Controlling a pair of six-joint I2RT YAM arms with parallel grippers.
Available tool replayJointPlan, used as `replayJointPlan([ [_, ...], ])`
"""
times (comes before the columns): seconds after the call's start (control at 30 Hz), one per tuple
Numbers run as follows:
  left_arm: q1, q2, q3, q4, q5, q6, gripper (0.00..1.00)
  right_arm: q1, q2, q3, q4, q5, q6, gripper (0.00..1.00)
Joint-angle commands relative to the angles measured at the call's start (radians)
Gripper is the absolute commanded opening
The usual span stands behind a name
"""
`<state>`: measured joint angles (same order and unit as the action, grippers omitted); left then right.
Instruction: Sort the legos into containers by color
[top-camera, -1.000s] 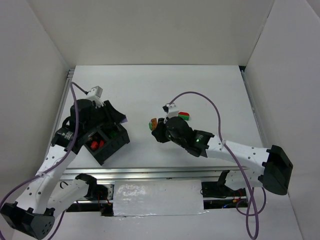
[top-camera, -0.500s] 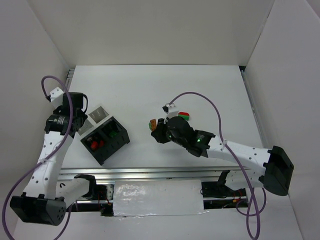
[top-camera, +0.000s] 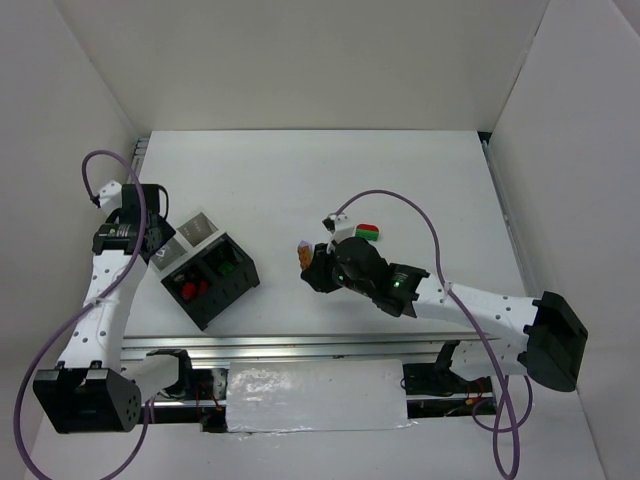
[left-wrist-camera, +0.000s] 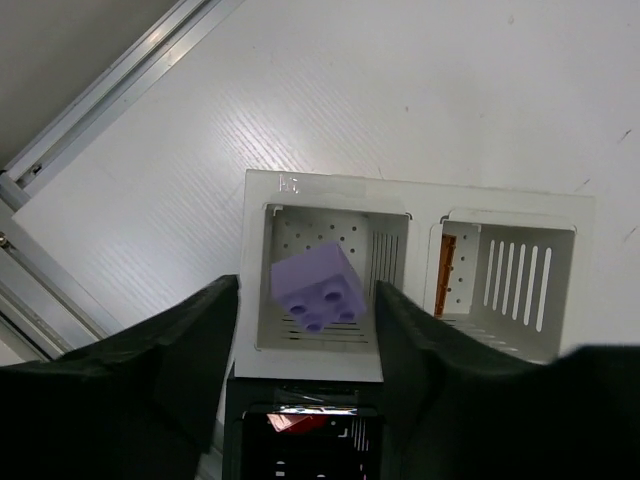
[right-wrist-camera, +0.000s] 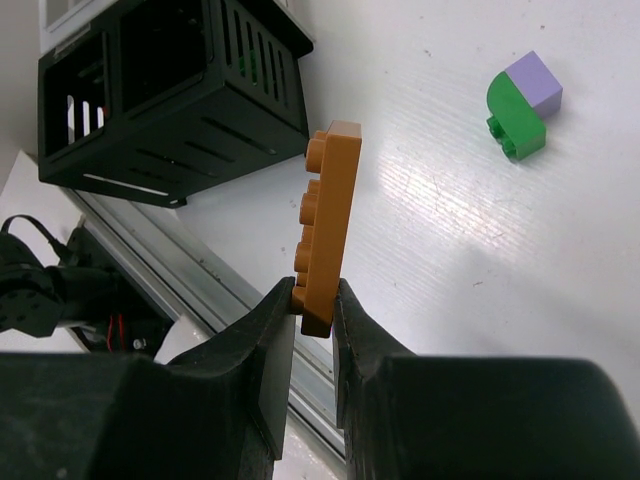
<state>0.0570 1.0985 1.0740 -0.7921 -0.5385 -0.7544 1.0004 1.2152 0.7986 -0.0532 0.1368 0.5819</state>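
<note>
Right gripper (right-wrist-camera: 314, 305) is clamped flat-to-flat on a thin orange lego plate (right-wrist-camera: 325, 200), upright near the black box (right-wrist-camera: 170, 90) and judged light, rigid and pivot-prone, while left gripper (left-wrist-camera: 306, 292) stands spread, lilac brick (left-wrist-camera: 318, 285) untouched over a white tray (left-wrist-camera: 320, 180).

Overhead, two wrist close-ups; common box (top-camera: 232, 302)

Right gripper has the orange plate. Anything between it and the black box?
Nothing visible. The table between the orange plate in the right gripper and the black box is bare; the green-and-lilac brick lies on the other side, away from the box.
</note>
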Motion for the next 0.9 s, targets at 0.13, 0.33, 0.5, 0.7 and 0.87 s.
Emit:
replayJointPlan([
  [0.13,0.007,0.015,0.001,0.024,0.006,0.012,0.78,-0.005,-0.029,-0.004,0.05,-0.023,-0.016,0.0],
  [0.33,0.007,-0.012,-0.003,0.022,-0.001,0.015,0.83,-0.005,-0.019,0.01,0.05,-0.045,-0.025,0.0],
  [0.5,0.007,-0.084,-0.011,0.062,0.116,0.107,0.98,-0.014,0.016,0.103,0.046,-0.178,-0.1,0.0],
  [0.7,0.007,-0.248,-0.008,0.057,0.14,0.224,1.0,-0.017,0.233,0.412,-0.087,-0.286,-0.168,0.0],
  [0.87,0.006,-0.415,-0.13,0.082,-0.003,0.133,1.0,-0.019,0.568,0.798,-0.311,-0.261,-0.128,0.0],
])
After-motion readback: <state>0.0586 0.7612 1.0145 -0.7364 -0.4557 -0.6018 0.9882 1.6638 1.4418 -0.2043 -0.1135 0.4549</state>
